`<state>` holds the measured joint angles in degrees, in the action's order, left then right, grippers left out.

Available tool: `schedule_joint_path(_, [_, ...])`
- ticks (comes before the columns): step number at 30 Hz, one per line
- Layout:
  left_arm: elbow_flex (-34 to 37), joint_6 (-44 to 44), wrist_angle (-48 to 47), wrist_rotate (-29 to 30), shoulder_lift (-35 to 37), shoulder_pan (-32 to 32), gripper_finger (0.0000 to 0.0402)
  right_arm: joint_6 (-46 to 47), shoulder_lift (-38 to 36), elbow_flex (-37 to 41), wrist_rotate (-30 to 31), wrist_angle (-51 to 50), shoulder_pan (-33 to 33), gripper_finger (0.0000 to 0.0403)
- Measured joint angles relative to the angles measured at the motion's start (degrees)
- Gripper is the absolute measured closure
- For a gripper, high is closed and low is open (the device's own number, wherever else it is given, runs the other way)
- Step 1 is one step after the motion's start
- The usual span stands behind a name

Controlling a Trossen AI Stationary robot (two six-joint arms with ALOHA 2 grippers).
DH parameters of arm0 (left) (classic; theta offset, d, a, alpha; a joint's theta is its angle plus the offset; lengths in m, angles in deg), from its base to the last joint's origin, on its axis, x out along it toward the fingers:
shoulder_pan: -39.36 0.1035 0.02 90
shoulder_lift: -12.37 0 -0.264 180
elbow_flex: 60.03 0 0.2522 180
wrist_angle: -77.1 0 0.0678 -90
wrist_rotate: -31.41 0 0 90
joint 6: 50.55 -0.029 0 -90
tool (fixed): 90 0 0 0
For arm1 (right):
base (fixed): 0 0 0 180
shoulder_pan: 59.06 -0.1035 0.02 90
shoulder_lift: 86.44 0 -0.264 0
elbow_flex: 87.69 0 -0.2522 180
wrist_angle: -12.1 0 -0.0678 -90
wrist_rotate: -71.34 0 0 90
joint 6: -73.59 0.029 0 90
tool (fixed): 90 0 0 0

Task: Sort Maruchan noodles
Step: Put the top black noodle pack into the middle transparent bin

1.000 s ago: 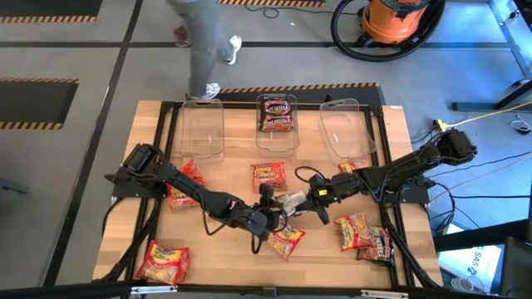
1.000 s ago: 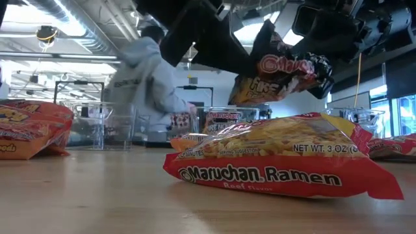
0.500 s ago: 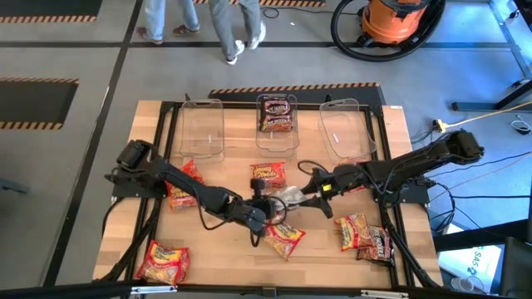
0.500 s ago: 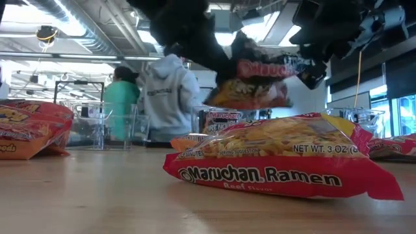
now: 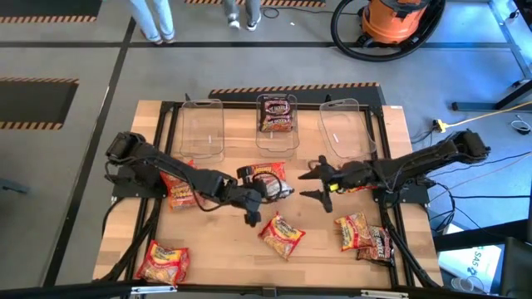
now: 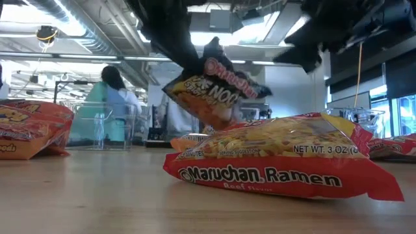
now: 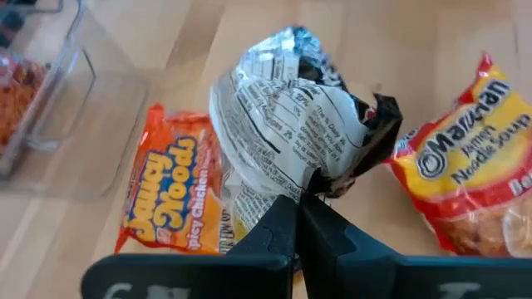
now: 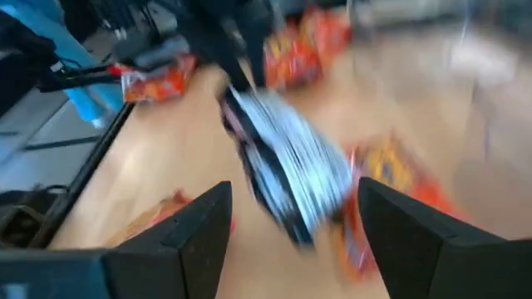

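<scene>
The left gripper (image 7: 299,218) hangs over the middle of the table (image 5: 224,249), its fingers pinched tight on the crimped edge of a dark packet (image 7: 291,124) — black with a white label side, crumpled and drooping below the grip, clear of the wood. In the low view the dark packet (image 6: 211,91) dangles tilted above a beef packet (image 6: 279,162) that lies flat on the table. The right gripper (image 5: 318,184) is just beside it toward the right, fingers spread wide and holding nothing. Other packets lie scattered: an orange packet (image 7: 170,191) under the held one, a yellow-red packet (image 7: 465,183) near it, more along the left and right edges and at the near left corner. Of the three bins at the far edge, the middle bin (image 5: 277,139) holds at least one dark packet (image 5: 278,115); the left bin (image 5: 202,133) and right bin (image 5: 345,133) look bare. Judging by the sag and creases, a packet is light, with thin slippery film over a brittle noodle block — so the flat sealed end is the best place to pinch, as the left gripper does, since squeezing the body would likely crack the noodles and a hold on the smooth face could slide off. One corner grip lets it swing, so slow carrying seems wise.
</scene>
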<state>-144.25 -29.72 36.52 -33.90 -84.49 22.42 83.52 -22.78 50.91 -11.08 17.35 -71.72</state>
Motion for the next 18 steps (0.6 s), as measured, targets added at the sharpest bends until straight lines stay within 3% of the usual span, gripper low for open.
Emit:
schedule_joint_path(4, [0.11,1.62,-0.55,-1.46,-0.16,1.18,0.0401,-7.94,5.27,-0.07,2.17,13.15,-2.21,0.0161])
schedule_joint_path(6, [0.11,1.66,-0.41,-1.74,-0.16,1.25,0.0401,-8.32,7.66,-1.33,2.29,13.45,-2.31,0.0161])
schedule_joint_path(10, [0.11,1.7,-0.01,-2.0,-0.16,1.15,0.0401,-6.89,11.19,-6.8,1.93,3.66,-1.45,0.0143])
schedule_joint_path(18, [0.11,2.67,0.01,-2.06,-0.16,1.2,0.0401,-6.6,17.91,-20.29,7.2,-16.02,-1.57,0.0053])
